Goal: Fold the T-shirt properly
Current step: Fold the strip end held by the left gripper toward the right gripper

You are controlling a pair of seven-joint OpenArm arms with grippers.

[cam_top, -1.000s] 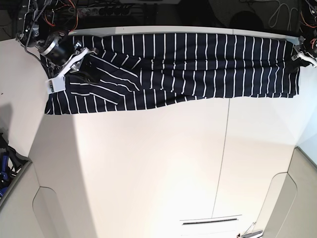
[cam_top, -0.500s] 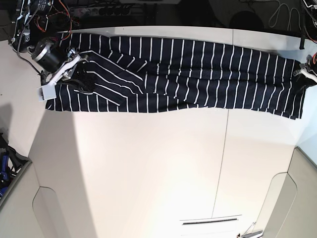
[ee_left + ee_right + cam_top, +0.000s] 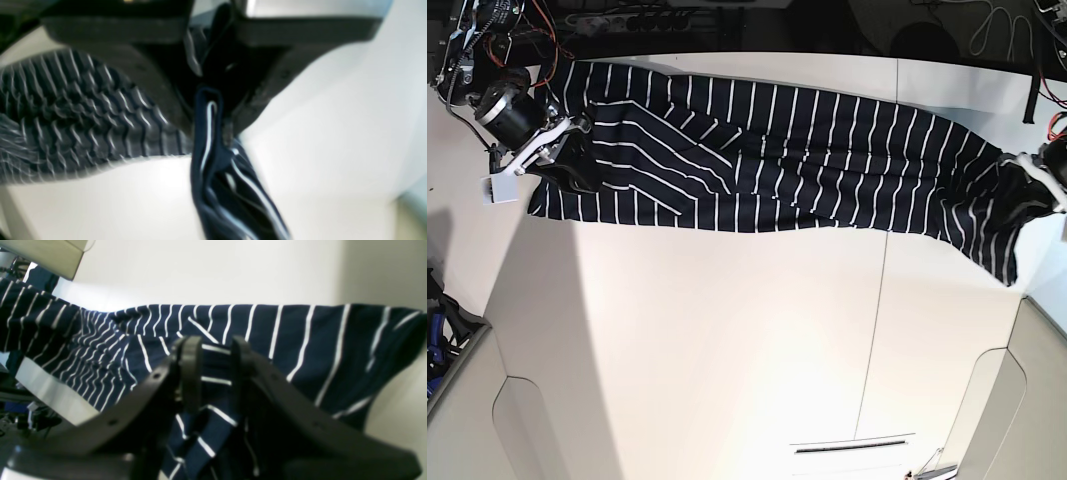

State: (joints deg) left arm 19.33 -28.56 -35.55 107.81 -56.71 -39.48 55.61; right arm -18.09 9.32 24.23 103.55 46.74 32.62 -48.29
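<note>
The dark navy T-shirt (image 3: 807, 165) with thin white stripes lies stretched in a long band across the far side of the white table (image 3: 727, 340). It slants down toward the right. My right gripper (image 3: 565, 142) holds its left end; in the right wrist view the gripper (image 3: 215, 373) is part open around a fold of the T-shirt (image 3: 300, 336). My left gripper (image 3: 1045, 182) holds the right end at the table's right edge. In the blurred left wrist view it (image 3: 213, 110) pinches a bunched edge of the T-shirt (image 3: 227, 186). The neck label is hidden.
Cables and electronics (image 3: 627, 18) run along the far edge behind the table. A seam (image 3: 882, 300) crosses the tabletop. A blue object (image 3: 437, 335) sits off the left edge. A dark slot (image 3: 852, 446) lies near the front edge.
The left gripper has pulled the shirt's right end toward the near side. The right end has come down, so the band now slants. The left end has shifted slightly right.
</note>
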